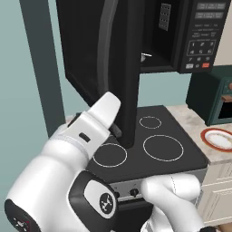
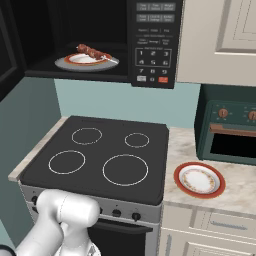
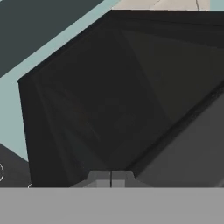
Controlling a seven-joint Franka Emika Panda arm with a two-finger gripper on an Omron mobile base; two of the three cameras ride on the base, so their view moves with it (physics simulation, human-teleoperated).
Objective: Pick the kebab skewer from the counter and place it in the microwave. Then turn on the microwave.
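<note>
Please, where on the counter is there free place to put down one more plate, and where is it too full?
The counter is bare between the stovetop and the toaster oven, behind the white red-rimmed plate. The strip right of that plate, before the oven, looks free too. The plate takes the front middle.

I see a black microwave (image 2: 150,45) with a grey keypad and a red button, reddish-brown kebab skewer (image 2: 91,51), black stovetop (image 2: 100,155) with white rings, beige speckled counter (image 2: 240,190), dark green toaster oven (image 2: 227,130), and a white, red-rimmed plate (image 2: 199,180).
</note>
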